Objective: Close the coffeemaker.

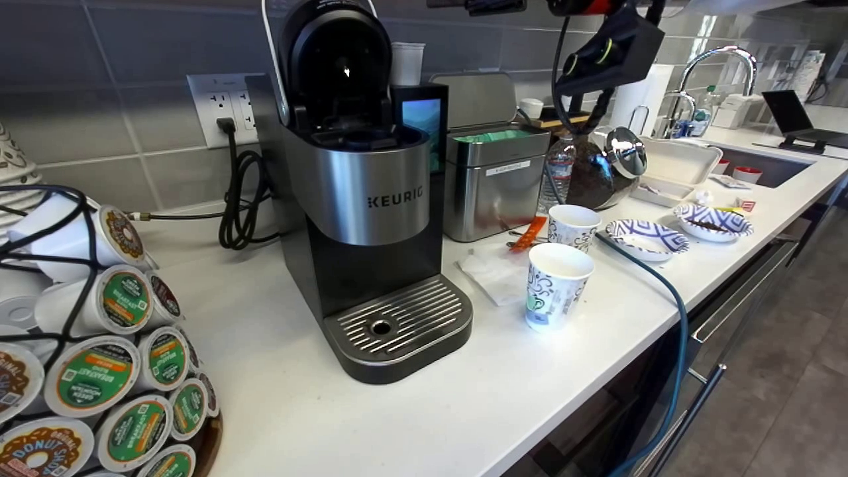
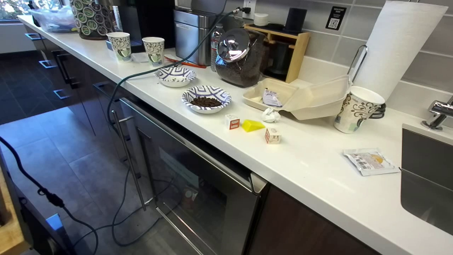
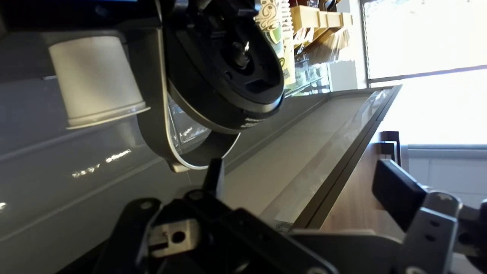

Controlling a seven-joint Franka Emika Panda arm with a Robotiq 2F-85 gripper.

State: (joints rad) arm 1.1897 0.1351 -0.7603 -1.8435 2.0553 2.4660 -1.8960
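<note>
The coffeemaker [image 1: 371,192] stands on the counter in an exterior view, black and brushed silver. Its rounded black lid [image 1: 341,59] is raised, so the pod chamber is exposed. The round-fronted drip tray [image 1: 404,324] is bare. In the wrist view, which is turned sideways, the raised lid [image 3: 228,72] and its silver-edged handle loop [image 3: 190,163] show beyond my fingers. My gripper [image 3: 307,186] is open with nothing between its fingers. One fingertip appears near the handle loop; I see no clear contact. In an exterior view only part of the arm [image 1: 609,59] shows at the top.
A white cup [image 1: 407,64] stands on a dark screen unit beside the coffeemaker. A steel bin [image 1: 493,189] with raised lid is to the right. Paper cups [image 1: 560,285], bowls and a blue cable [image 1: 676,298] lie along the counter. A pod rack [image 1: 99,371] stands left.
</note>
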